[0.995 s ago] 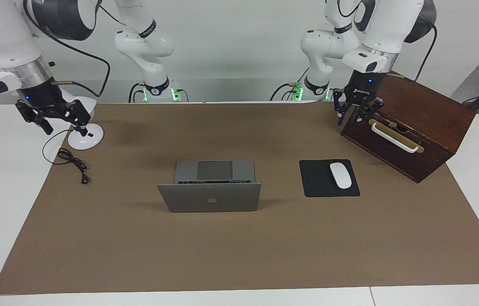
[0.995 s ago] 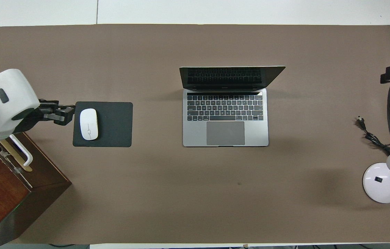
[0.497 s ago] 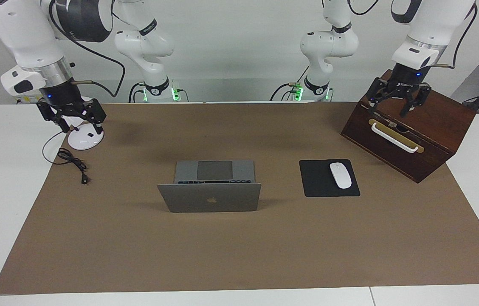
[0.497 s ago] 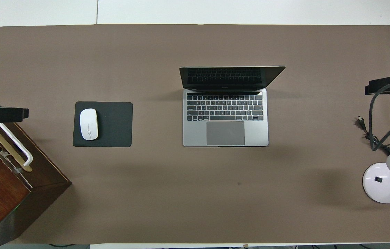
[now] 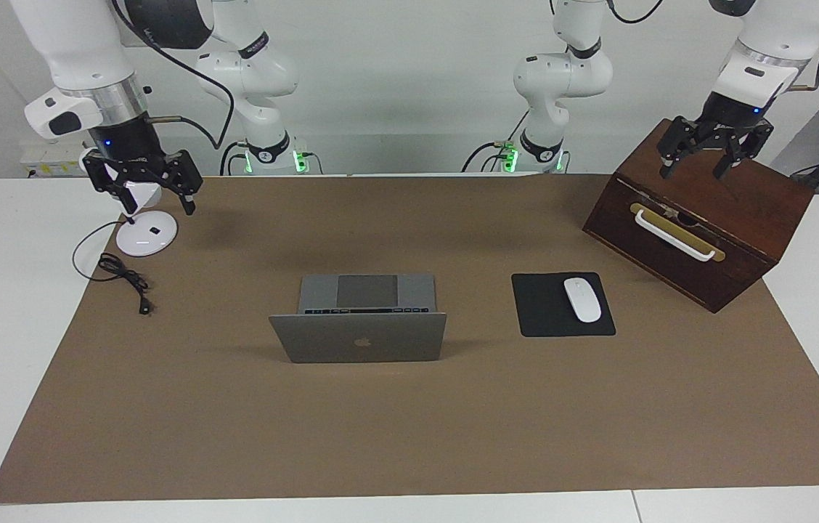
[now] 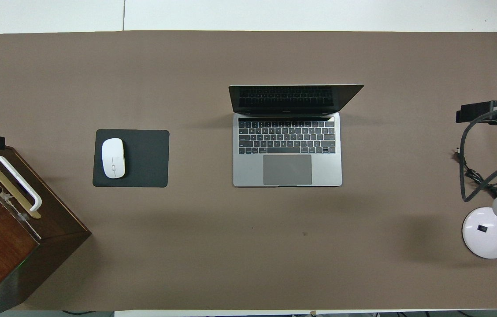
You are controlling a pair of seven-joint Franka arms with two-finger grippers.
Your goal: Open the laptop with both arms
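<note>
My left gripper (image 5: 705, 154) has pulled up and away over the wooden box (image 5: 736, 211) at my left arm's end of the table; a second ago it hung lower, just off the box's white handle (image 5: 673, 234). Its jaws have spread wide since then and hold nothing. My right gripper (image 5: 150, 190) has moved a little inward near the white lamp (image 5: 146, 237), fingers apart and empty, as far as I can make out from this angle. The laptop (image 5: 360, 319) sits well apart from both grippers, between them at the middle of the brown mat (image 5: 409, 436), its lid raised and the keyboard showing. It has not moved in that time. With both hands clear and the lid standing open, I judge the opening done and this is my retreat.
</note>
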